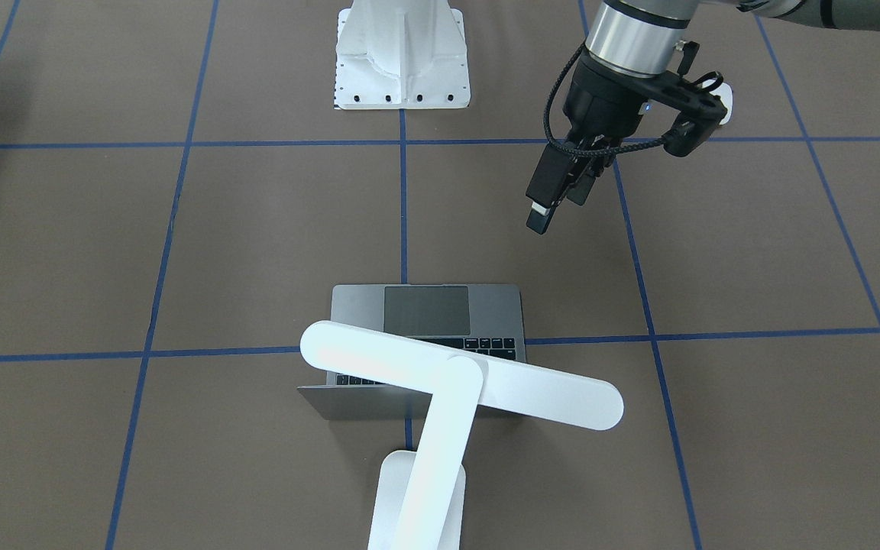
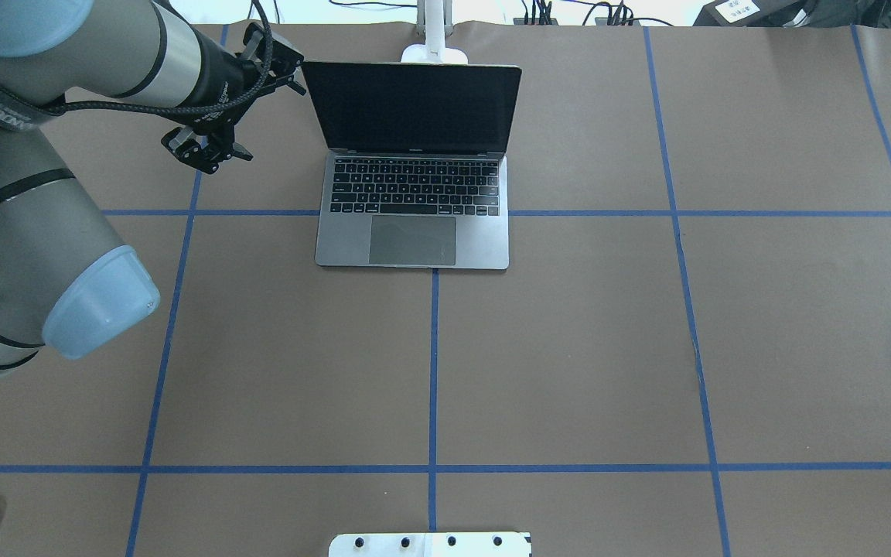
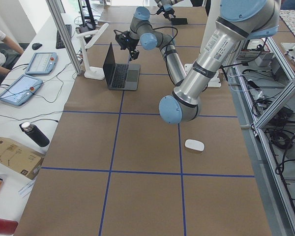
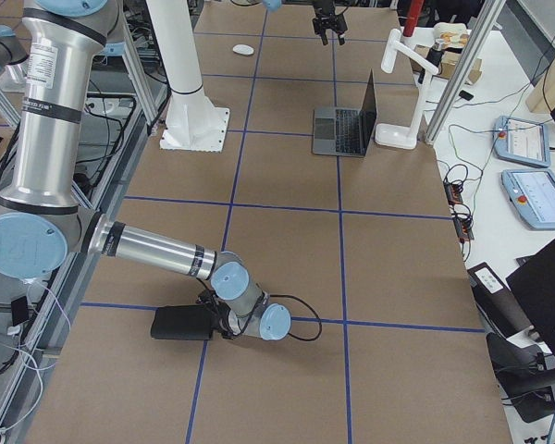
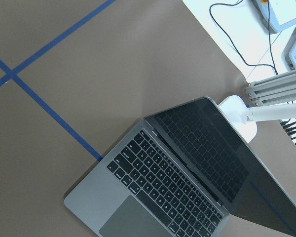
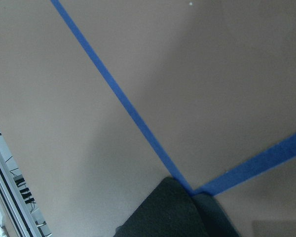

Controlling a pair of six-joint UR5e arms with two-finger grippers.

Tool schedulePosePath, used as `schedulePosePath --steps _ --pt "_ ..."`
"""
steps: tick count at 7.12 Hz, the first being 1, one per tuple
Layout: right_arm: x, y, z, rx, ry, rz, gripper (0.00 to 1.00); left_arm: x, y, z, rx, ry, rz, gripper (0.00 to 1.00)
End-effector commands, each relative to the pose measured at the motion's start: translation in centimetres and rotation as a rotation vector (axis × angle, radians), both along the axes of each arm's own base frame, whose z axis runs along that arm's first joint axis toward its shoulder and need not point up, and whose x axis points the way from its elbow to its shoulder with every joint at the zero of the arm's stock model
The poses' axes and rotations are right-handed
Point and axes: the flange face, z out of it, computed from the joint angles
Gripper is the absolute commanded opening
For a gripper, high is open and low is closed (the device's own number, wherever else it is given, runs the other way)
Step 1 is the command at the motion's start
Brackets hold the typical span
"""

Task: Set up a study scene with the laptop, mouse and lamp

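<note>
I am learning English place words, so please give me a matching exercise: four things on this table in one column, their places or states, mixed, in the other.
Things:
1 laptop
2 mouse
3 lamp
4 black mat

Places or states:
a small and white, alone far out on the robot's left
b stands just behind the open screen
c open, screen dark
d lies flat, far out on the robot's right

Pairs: 1-c, 2-a, 3-b, 4-d
</note>
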Motion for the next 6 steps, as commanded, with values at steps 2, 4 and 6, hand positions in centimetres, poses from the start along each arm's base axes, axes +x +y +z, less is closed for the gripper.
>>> schedulePosePath --steps 2,4,6 --pt "0.3 1.7 0.8 -0.020 0.002 -0.011 0.93 -0.3 0.5 -0.5 0.011 0.008 0.000 0.99" --pt "-0.7 1.7 0.6 -0.032 -0.025 0.004 0.93 -0.4 0.6 -0.7 0.015 0.011 0.000 0.99" --pt "-1.5 1.5 0.2 -0.038 -0.048 0.019 0.93 -0.4 0.6 -0.6 0.013 0.010 0.000 0.99"
